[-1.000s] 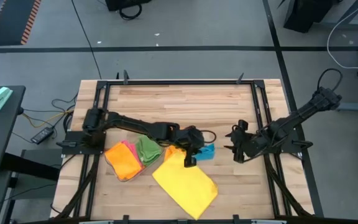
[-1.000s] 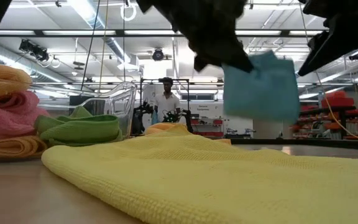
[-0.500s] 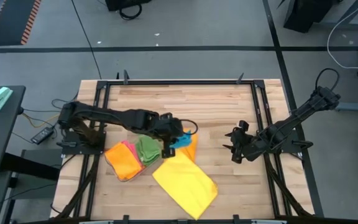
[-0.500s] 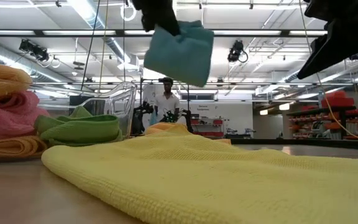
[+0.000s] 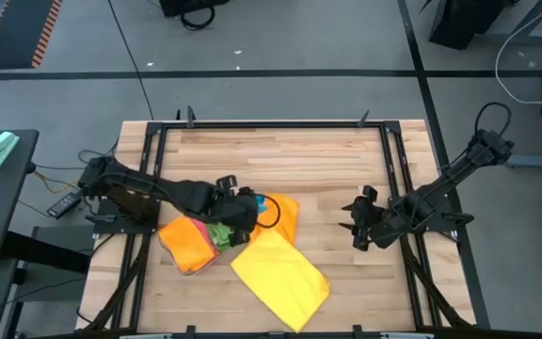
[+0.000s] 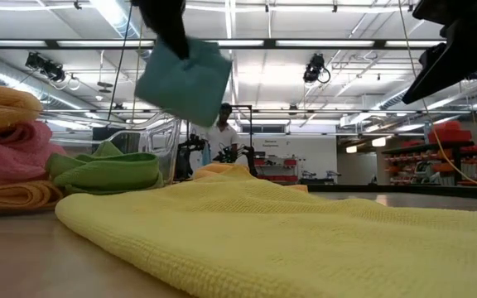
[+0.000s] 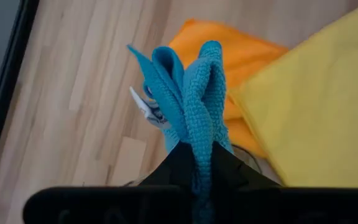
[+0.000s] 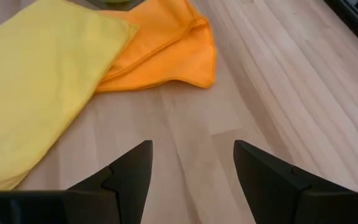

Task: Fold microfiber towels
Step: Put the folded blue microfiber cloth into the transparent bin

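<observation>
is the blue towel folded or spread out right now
Folded. The blue towel hangs bunched in layered folds from the shut left claw, lifted clear of the table.

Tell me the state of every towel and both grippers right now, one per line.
Blue towel: folded, lifted off the table, pinched by the left gripper.
Yellow towel: lying flat, unfolded.
Orange towel: loose on the table, partly under the yellow one.
Green towel: folded, in the stack.
Pink towel: folded, stacked.
Right gripper: fingers open, empty.
</observation>
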Controlling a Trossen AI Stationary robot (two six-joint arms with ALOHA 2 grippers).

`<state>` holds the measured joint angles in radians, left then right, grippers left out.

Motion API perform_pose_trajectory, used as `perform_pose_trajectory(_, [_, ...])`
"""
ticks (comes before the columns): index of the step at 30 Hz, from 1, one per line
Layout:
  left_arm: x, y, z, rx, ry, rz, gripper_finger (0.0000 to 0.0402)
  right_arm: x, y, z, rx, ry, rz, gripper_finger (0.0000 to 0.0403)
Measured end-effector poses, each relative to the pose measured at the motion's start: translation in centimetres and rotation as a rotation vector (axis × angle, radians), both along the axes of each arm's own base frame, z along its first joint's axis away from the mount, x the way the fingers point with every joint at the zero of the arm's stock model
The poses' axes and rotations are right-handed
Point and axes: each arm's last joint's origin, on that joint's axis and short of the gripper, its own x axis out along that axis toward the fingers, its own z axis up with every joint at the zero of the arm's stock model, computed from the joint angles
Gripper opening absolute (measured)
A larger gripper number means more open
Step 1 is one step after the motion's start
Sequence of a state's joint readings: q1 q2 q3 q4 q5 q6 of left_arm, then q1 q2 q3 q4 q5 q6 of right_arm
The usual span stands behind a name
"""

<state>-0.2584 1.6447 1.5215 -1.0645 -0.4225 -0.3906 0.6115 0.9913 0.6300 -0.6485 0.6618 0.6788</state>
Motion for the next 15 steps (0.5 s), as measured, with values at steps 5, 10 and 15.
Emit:
perform_pose_trajectory(5, [-2.1,-0.5,-2.5,-0.035,-0.076,0.061,0.0025,-0.1,0.2,0.0,-0.008,-0.011,0.006,0.0232])
perform_pose_trajectory(10, [-5.7,-0.4,-2.9,-0.112,-0.156,0.139,0.0025,0.0,0.3,0.1,-0.006,-0.019,0.006,0.0232])
perform_pose_trajectory(15, [-9.3,-0.3,-2.5,-0.2,-0.232,0.2,0.0025,0.0,0.2,0.1,-0.021,-0.019,0.009,0.0232])
